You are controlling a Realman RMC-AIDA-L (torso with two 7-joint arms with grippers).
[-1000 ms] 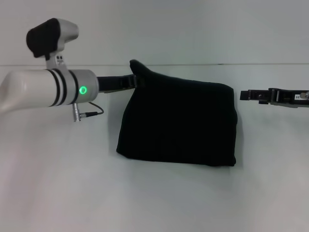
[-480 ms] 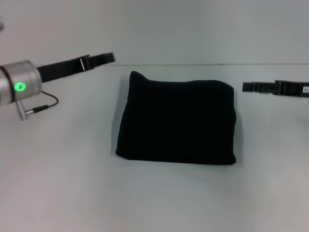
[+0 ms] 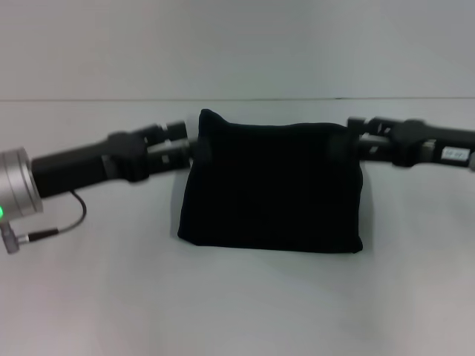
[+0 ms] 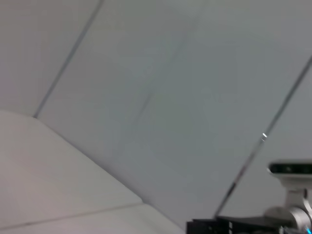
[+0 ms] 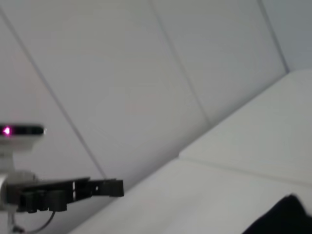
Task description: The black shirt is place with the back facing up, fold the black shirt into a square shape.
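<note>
You see the black shirt (image 3: 271, 189) lying at the centre of the white table (image 3: 237, 297), already folded into a compact, roughly square bundle; its far left corner stands up slightly. The left gripper (image 3: 189, 148) is lifted clear of the bundle's far left edge, and the right gripper (image 3: 349, 142) clear of its far right edge. Neither set of fingers is clamped on the fabric. Judge the folding as essentially complete: what remains is at most flattening the raised corner, squaring the edges and clearing both arms.
</note>
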